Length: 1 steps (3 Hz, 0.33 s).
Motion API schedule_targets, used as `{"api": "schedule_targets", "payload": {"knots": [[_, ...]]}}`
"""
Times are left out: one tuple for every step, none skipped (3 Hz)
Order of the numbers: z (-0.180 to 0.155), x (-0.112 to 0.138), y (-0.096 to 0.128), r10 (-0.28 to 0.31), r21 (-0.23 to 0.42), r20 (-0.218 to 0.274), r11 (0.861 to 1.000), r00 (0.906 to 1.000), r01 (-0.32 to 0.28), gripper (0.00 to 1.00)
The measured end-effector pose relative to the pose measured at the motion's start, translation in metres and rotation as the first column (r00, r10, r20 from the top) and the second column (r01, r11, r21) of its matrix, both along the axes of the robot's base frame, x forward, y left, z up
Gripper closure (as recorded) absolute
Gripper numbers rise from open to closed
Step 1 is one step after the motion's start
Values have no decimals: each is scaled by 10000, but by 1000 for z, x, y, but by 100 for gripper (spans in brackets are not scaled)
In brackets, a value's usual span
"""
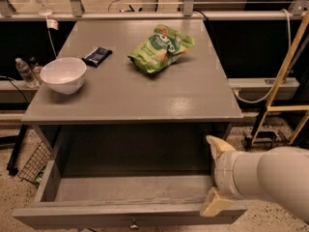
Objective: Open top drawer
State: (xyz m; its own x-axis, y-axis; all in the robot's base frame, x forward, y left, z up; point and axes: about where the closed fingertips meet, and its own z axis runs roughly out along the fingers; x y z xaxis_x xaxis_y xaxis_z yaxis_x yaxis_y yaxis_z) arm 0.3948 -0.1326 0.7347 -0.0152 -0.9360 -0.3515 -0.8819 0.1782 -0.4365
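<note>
Over top drawer's (pixel 96 213) right end hangs spread claw (pixel 215 174).

Table (pixel 145 98) carries bowl (pixel 63 74), green bag (pixel 161 49), perhaps a wrapper (pixel 97 55); gripper (pixel 216 175) below front.

Desk, open top drawer and jaws

The jaws sit at the right end of the top drawer (pixel 96 215), which juts out in front of and below the desk (pixel 145 98). On the desk, behind and left of the jaws, lies a chip bag (pixel 161 50). A small packet (pixel 97 55) lies further left, and a bowl (pixel 63 74) is furthest left, just in front of that packet.
</note>
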Motion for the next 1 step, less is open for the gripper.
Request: {"api": "schedule_targets", "payload": {"knots": [[15,19,-45,-608,181,-76,9980,9981,609,0]]}}
